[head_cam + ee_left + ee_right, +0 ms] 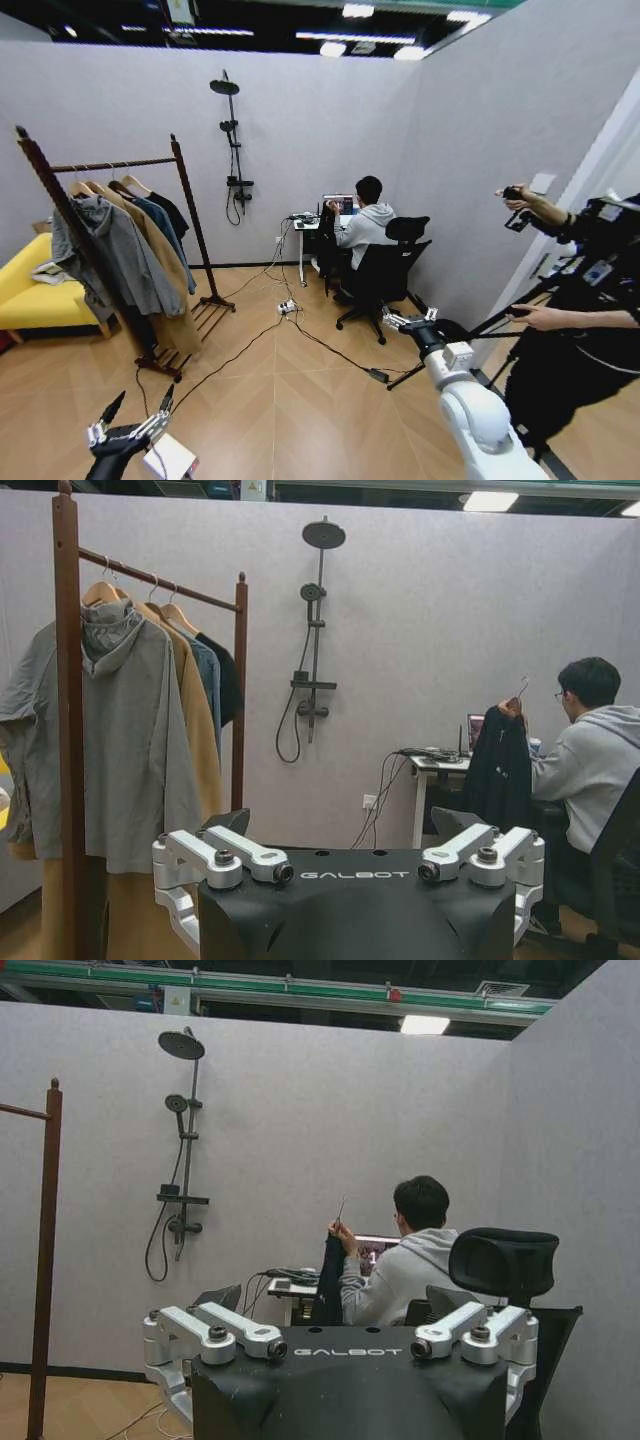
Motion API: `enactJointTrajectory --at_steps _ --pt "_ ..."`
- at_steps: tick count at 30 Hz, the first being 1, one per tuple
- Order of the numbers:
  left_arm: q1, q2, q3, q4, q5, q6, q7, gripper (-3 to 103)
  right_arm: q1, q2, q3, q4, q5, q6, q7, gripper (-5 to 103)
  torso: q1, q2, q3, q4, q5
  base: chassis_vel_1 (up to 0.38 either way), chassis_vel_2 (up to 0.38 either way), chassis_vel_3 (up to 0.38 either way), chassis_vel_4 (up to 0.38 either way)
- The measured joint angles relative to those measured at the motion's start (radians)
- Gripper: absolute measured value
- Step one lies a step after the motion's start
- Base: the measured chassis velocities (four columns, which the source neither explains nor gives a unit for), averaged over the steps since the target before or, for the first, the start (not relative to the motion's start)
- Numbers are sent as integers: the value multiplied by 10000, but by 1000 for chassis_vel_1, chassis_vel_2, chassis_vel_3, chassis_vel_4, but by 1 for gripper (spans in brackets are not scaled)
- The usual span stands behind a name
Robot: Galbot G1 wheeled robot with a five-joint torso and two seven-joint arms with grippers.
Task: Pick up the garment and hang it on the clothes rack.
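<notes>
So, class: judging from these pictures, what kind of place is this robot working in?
Probably a mock-up test room: grey partition walls carry a dry-mounted shower set, beside a clothes rack and a desk.

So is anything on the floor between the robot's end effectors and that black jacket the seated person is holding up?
Yes. Cables and a power strip cross the floor between the left end effector, the right end effector and the black jacket, which the seated person holds up on its hanger by the desk.
</notes>
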Motion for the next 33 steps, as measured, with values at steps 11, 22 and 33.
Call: enactJointTrajectory --at_steps 11,22,33 --pt "0 0 0 0 0 -1 0 100 -107 75 -168 48 581 -317 381 100 0 0 0 0 0 0 0 0 0" --pt "0 0 0 0 0 0 0 100 -69 31 -170 135 767 -466 516 100 0 0 0 0 0 0 0 0 0" --pt "0 0 0 0 0 0 0 100 -102 33 -97 198 765 -488 430 100 -2 1 0 0 0 0 0 0 0"
